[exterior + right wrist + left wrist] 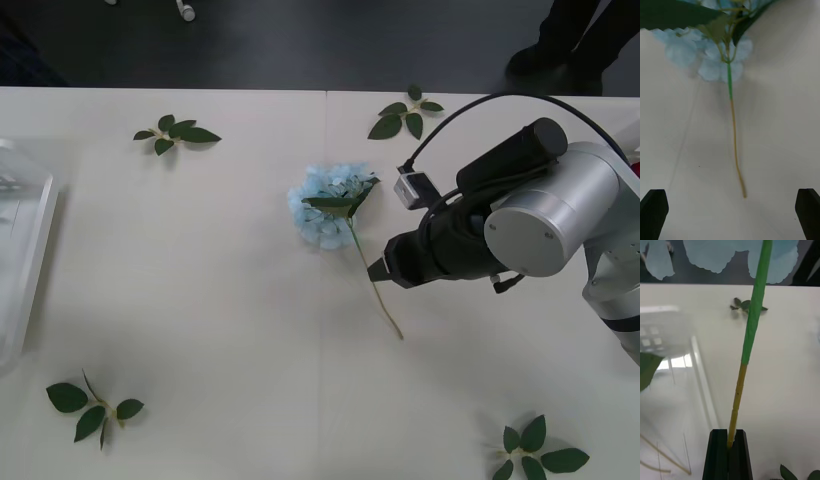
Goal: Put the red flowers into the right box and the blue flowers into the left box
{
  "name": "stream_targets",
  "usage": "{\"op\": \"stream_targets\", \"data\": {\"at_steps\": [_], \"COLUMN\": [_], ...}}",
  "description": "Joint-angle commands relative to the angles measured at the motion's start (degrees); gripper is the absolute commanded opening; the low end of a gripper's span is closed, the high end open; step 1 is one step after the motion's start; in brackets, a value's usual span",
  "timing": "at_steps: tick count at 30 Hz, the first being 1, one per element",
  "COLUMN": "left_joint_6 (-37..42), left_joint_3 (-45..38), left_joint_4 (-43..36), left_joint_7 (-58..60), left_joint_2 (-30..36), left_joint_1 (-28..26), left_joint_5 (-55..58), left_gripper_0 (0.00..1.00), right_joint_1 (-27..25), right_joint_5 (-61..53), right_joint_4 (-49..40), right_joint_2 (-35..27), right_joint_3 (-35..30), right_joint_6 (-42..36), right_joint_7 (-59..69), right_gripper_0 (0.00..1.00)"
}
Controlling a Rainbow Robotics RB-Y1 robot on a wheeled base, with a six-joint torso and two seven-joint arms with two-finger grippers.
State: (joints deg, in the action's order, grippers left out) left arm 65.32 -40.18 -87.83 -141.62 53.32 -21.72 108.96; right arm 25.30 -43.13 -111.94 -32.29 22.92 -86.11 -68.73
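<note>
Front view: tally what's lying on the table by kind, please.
blue flower: 1
leaf sprigs: 4
left box: 1
Total: 6

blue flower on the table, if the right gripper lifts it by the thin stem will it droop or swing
The blue flower probably hangs head-heavy: its fluffy head dwarfs the wiry, bent stem. Likely light. The thin stem might slip or twist between the open right gripper fingers.
</note>
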Motion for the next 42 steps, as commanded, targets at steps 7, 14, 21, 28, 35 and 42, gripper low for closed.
{"op": "stream_targets", "data": {"at_steps": [7, 14, 21, 28, 35, 42], "left_joint_6": [-0.4, -0.8, -1.9, -2.7, -3.8, -3.8], "left_joint_3": [-2.5, 1.0, 5.9, 11.8, 15.6, 15.7], "left_joint_4": [8.2, 14.3, 20.4, 25.6, 27.3, 27.2], "left_joint_7": [9.3, 10.0, 10.5, 11.3, 11.5, 11.5], "left_joint_2": [2.1, 2.0, 2.0, 2.0, 1.9, 1.9], "left_joint_1": [4.3, 11.5, 18.6, 25.1, 26.8, 26.8], "left_joint_5": [-11.0, -20.8, -27.3, -31.5, -32.3, -31.1], "left_gripper_0": [0.00, 0.01, 0.01, 0.01, 0.06, 1.00], "right_joint_1": [-1.5, -1.5, 1.0, 6.3, 10.3, 13.2], "right_joint_5": [1.7, 1.0, -0.5, -7.6, -7.3, 0.6], "right_joint_4": [8.0, 10.8, 10.6, 10.8, 15.7, 24.7], "right_joint_2": [1.0, 1.3, 1.2, 0.4, 2.8, 8.3], "right_joint_3": [-2.1, -2.1, 0.1, 0.2, 2.7, 4.0], "right_joint_6": [5.6, 8.6, 7.1, -0.5, 0.9, 1.6], "right_joint_7": [-18.7, -21.5, -20.2, -17.8, -13.6, -13.6], "right_gripper_0": [1.00, 1.00, 1.00, 1.00, 1.00, 1.00]}}
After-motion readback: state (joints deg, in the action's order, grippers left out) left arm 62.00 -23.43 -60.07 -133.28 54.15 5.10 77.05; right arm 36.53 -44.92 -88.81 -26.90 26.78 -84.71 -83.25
